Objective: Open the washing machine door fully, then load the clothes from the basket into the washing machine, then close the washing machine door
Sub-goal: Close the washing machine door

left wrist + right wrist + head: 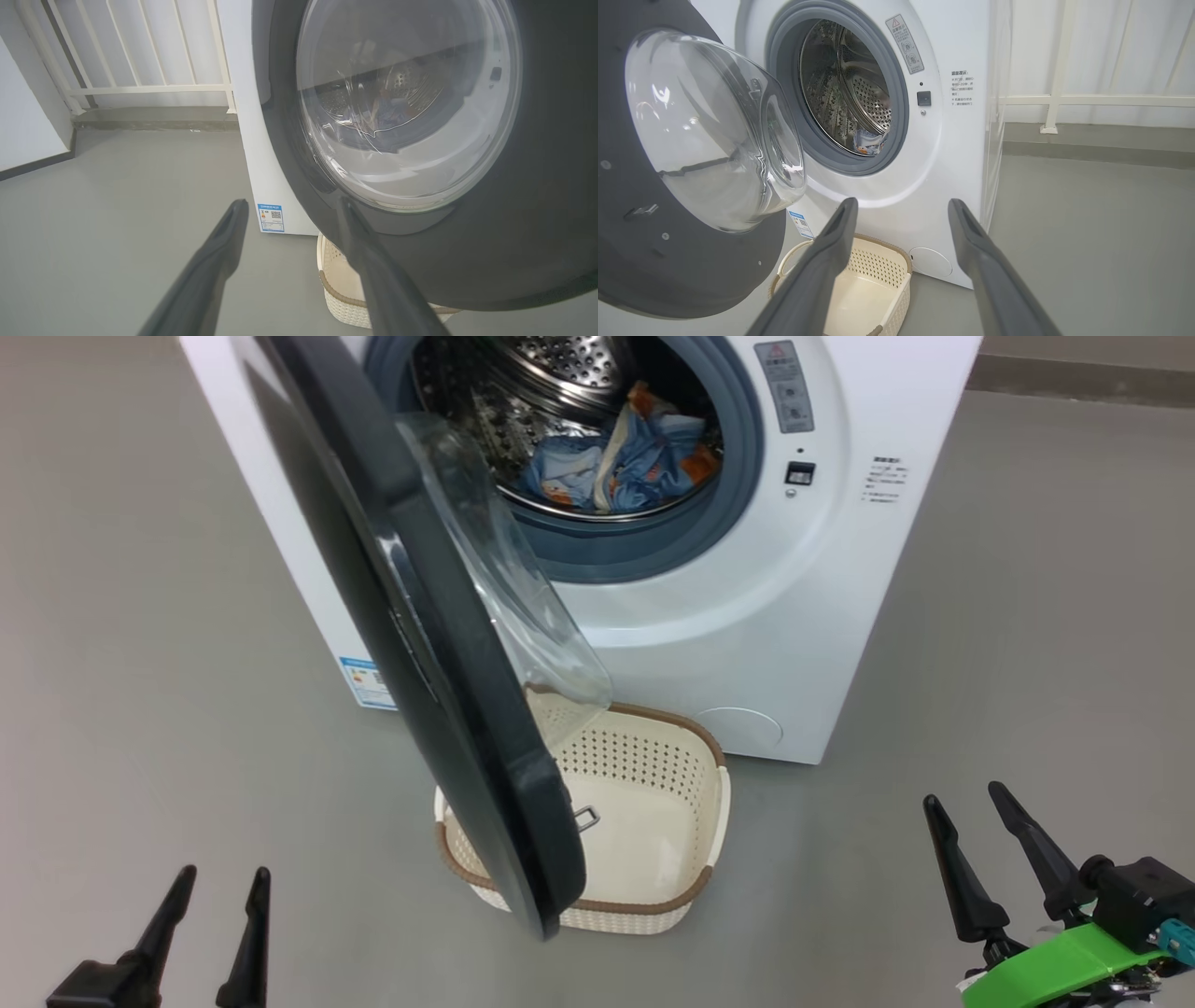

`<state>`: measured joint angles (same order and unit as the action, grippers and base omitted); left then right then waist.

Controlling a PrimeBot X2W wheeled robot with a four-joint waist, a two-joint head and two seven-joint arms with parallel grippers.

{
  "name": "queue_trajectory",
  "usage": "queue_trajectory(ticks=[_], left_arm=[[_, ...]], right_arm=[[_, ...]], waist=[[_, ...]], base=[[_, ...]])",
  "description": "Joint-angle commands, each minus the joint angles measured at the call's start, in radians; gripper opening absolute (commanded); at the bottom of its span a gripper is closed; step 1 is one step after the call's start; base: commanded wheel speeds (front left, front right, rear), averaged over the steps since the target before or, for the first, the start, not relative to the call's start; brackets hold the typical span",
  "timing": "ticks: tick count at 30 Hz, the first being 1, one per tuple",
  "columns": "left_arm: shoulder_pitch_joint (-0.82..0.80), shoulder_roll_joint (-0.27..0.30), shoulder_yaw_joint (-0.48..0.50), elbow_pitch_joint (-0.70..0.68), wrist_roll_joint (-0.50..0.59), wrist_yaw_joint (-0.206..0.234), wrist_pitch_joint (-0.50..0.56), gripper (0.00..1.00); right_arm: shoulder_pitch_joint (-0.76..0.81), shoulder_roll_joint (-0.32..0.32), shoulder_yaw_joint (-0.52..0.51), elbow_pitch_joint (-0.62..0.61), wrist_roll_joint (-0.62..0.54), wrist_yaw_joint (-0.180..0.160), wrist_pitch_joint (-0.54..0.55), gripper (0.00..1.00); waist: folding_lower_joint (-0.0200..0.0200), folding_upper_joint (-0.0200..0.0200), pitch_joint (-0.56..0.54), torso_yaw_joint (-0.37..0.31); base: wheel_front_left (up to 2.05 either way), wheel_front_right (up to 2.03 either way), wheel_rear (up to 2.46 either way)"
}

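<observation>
The washing machine door point(439, 644), standing edge-on to the head camera with its top cut off, hid part of the empty basket point(686, 723) on the grey floor point(140, 616) before the washing machine point(766, 644). The clothes point(635, 462) lay bunched in the drum. A white railing point(140, 88) stood behind. The left gripper point(226, 872) and right gripper point(963, 793) hung spread, holding nothing.

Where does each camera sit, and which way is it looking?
Head view: from the head, down at the washing machine; left hand, right hand at bottom corners.
Left wrist view: from the left wrist, at the washing machine door's outer face; own fingers.
Right wrist view: from the right wrist, into the drum; own fingers.
All share the door and basket.
</observation>
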<state>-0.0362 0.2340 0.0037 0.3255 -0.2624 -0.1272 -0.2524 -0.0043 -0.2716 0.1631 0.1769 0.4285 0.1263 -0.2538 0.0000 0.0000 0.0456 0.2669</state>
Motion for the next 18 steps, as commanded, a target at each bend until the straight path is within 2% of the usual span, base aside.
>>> queue_trajectory(ticks=[1,18], left_arm=[[-0.029,0.028,0.031,-0.024,-0.001,-0.003,-0.009,1.0],[-0.051,0.048,0.004,-0.029,-0.017,-0.003,-0.009,1.0]], right_arm=[[-0.01,-0.015,0.012,-0.025,-0.011,0.004,-0.008,1.0],[-0.015,-0.008,-0.023,-0.033,-0.016,0.004,-0.008,1.0]], waist=[[0.0,0.0,0.007,-0.021],[0.0,0.0,0.028,-0.146]], base=[[0.0,0.0,0.0],[0.0,0.0,0.0]])
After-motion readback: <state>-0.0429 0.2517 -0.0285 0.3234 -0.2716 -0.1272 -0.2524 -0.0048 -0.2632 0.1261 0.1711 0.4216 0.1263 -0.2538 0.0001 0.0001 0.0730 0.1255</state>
